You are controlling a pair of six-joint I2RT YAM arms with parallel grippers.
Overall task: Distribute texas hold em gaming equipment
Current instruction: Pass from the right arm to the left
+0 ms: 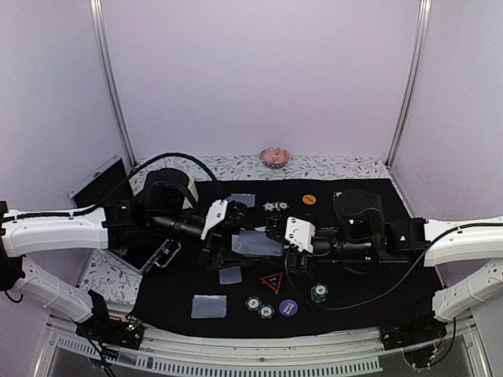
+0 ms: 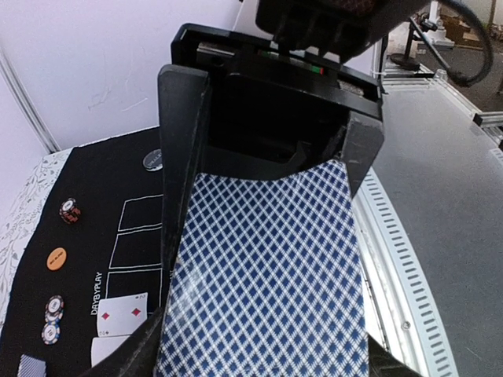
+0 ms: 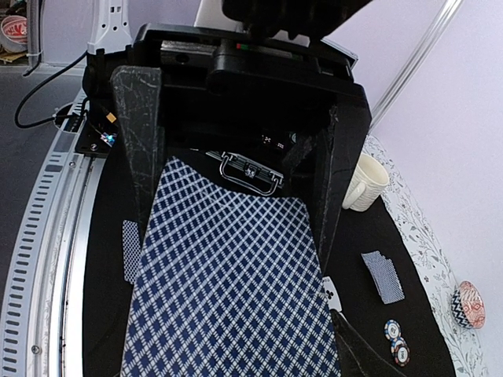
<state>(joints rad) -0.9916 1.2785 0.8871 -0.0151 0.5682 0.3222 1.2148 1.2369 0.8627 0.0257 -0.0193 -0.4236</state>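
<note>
**Item:** held playing card, blue lattice back; one card or a thin stack, cannot tell.

**Location:** in the air over the black mat on the counter. It sits between the fingers of both end effectors, which meet nose to nose.

**Right end effector**: jaws about half apart, with a finger against each long edge of the card. Judged to be carrying it.

**Left end effector**: jaws somewhat wider, straddling the same card. Whether its pads bear on it cannot be told.

**Orientation:** back up and roughly level. The long axis runs along the fingers, on the line from wrist to wrist, with one short end pointing into each palm.

**Step (judged):** passing or peeling a card between the arms, ready for dealing.

**Next move calls for:** a firm pinch by the left end effector and a release or straight pull-apart along the long axis. The card then goes to an unfilled spot.

**Nearby:**
- A face-down card lies below the left end effector, towards its base.
- A red-outlined triangle, a purple button and poker chips lie just below the right end effector.
- An orange button lies beyond it.
</note>
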